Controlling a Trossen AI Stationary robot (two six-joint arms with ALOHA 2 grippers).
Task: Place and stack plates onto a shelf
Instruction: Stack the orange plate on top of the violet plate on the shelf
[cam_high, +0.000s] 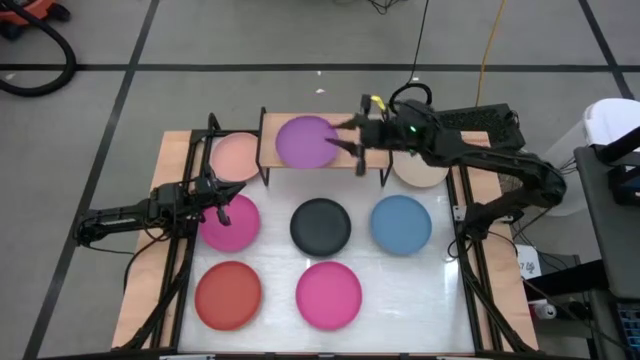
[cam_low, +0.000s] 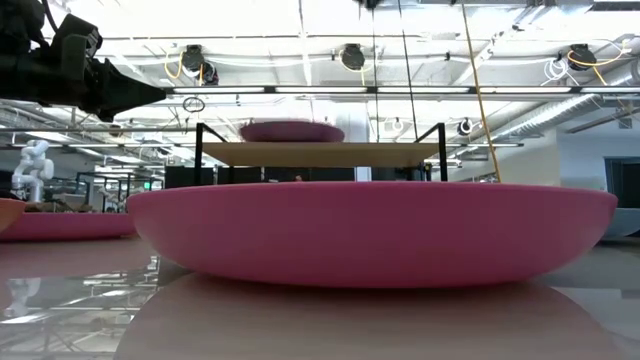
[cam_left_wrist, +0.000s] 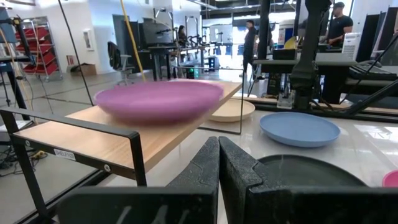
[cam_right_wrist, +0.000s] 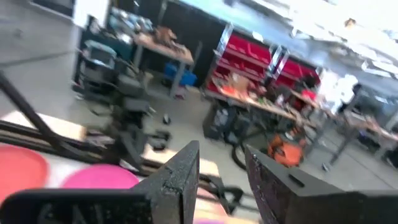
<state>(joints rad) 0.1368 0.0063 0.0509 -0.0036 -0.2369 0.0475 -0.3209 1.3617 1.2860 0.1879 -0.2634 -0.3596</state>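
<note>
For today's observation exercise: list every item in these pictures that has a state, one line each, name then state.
purple plate: lying flat on the shelf
shelf: holds one plate only
light pink plate: on the table beside the shelf
magenta plate: on the table
left claw: shut, empty, over the magenta plate
right claw: open, empty, at the purple plate's edge

Robotics lab, red parts bins (cam_right_wrist: 292, 68), workbenches (cam_right_wrist: 163, 48)
</note>
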